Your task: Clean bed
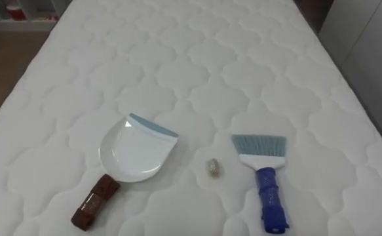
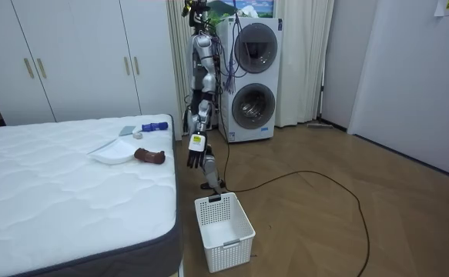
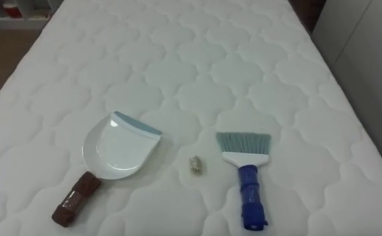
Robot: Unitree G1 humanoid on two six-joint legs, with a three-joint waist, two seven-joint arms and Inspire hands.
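Note:
A white dustpan (image 1: 135,152) with a blue lip and a brown handle (image 1: 95,202) lies on the white quilted mattress (image 1: 177,59), at the near left. To its right lies a small brush (image 1: 261,170) with pale blue bristles and a blue handle. Between them rests a small crumpled scrap of rubbish (image 1: 213,168), touching neither. In the room view I stand at the bed's side, facing the dustpan (image 2: 110,156) and the brush (image 2: 151,127). My left hand (image 2: 196,158) hangs by the mattress edge with relaxed fingers and holds nothing.
A white plastic basket (image 2: 224,231) stands on the wooden floor near the bed's corner. Stacked washing machines (image 2: 251,77) are behind me and white wardrobes (image 2: 78,61) line the wall. The mattress drops off at the far left edge (image 1: 20,78) and at the right.

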